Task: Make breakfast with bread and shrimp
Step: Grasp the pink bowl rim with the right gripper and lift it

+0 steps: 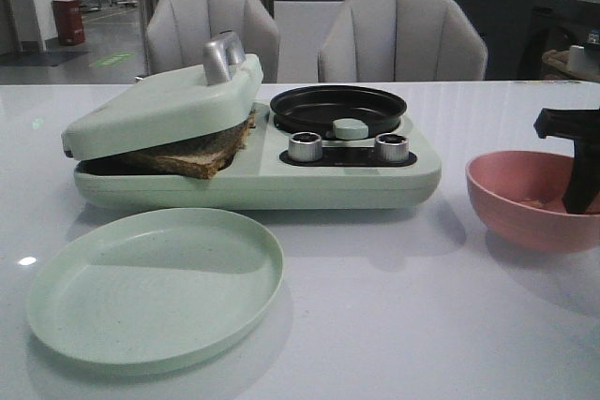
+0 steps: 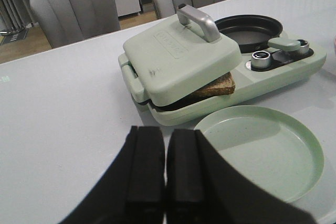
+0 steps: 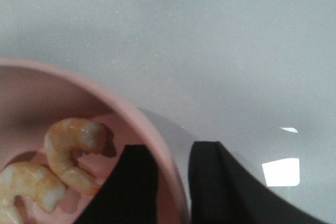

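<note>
a pale green breakfast maker [image 1: 281,170] sits in the middle of the white table [image 1: 394,325] in the front view, its hinged lid [image 1: 164,105] resting tilted on the bread [image 1: 202,152], whose brown-crusted corner pokes out from under the lid on the left half of the machine. in the left wrist view the same bread [image 2: 218,86] shows as a wedge sticking out between lid and base. to the right of the lid a small black pan [image 1: 337,110] sits on the machine, with two silver knobs [image 1: 305,147] in front of it. a pale green plate [image 1: 155,283] lies on the table in the lower left of the front view, just in front of the machine. at the right edge of the front view a pink bowl [image 1: 530,199] stands on the table, and the right gripper [image 1: 581,203] reaches down into it. in the right wrist view its jaws stand apart and straddle the bowl's rim [image 3: 152,129], one finger [image 3: 134,182] inside the bowl and the other outside over the table. the shrimp [image 3: 76,153] lies curled on the bowl's floor just beside the inner finger, outside the gap between the jaws, and a second shrimp [image 3: 26,184] lies near the lower left corner of that view. the left gripper [image 2: 167,203] shows only in its own view, at the bottom centre, hanging above the table near the plate with its fingers almost touching and nothing between them.
</note>
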